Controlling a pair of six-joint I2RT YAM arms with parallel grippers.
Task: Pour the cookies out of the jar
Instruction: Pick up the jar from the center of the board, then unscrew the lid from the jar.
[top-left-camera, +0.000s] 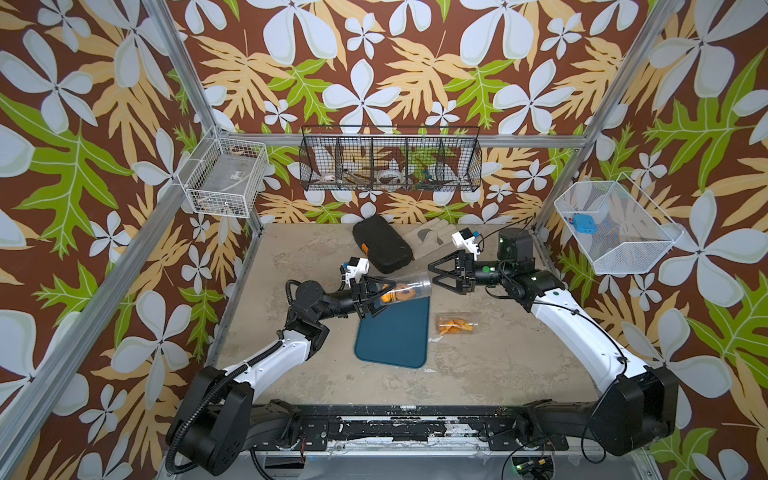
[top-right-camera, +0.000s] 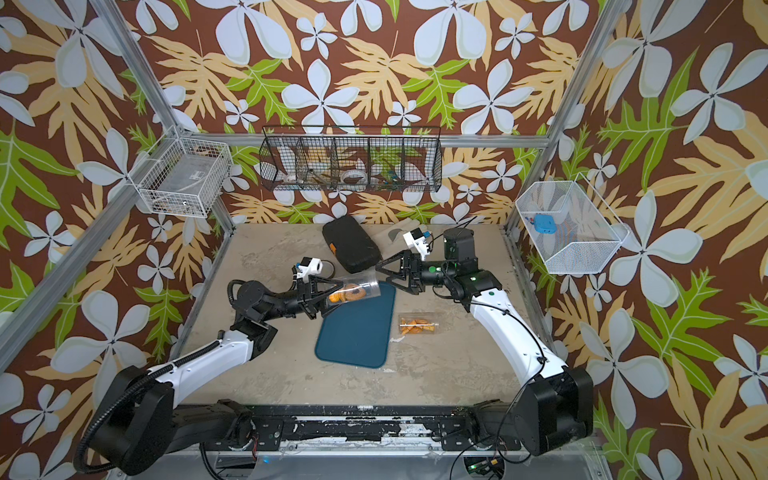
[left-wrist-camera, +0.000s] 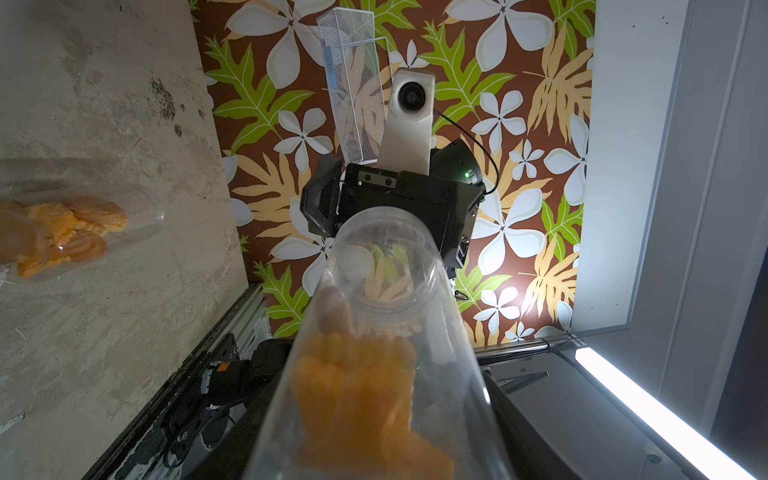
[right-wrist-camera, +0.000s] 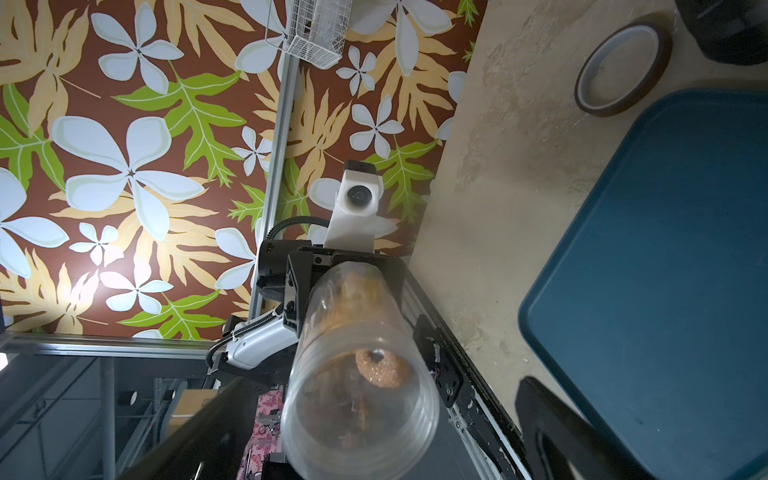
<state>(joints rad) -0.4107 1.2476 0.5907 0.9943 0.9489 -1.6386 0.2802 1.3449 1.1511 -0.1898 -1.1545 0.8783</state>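
A clear jar (top-left-camera: 411, 290) (top-right-camera: 359, 288) hangs on its side over the far end of the blue tray (top-left-camera: 395, 340) (top-right-camera: 353, 336). My left gripper (top-left-camera: 383, 297) (top-right-camera: 332, 296) is shut on its closed end. The cookies (top-left-camera: 397, 294) (top-right-camera: 348, 295), orange with one brown ring, lie inside near that grip. They show as an orange blur (left-wrist-camera: 357, 395) in the left wrist view. My right gripper (top-left-camera: 434, 277) (top-right-camera: 380, 273) stands open at the jar's mouth, its tips beside the rim. The right wrist view looks into the jar (right-wrist-camera: 361, 374) at a brown ring cookie (right-wrist-camera: 382, 368).
A second clear container of orange biscuits (top-left-camera: 455, 325) (left-wrist-camera: 70, 228) lies on the table right of the tray. A black case (top-left-camera: 382, 249) and a grey glove (top-left-camera: 428, 235) sit at the back. A tape roll (right-wrist-camera: 623, 70) lies near the tray's far corner. Wire baskets (top-left-camera: 390, 162) hang on the walls.
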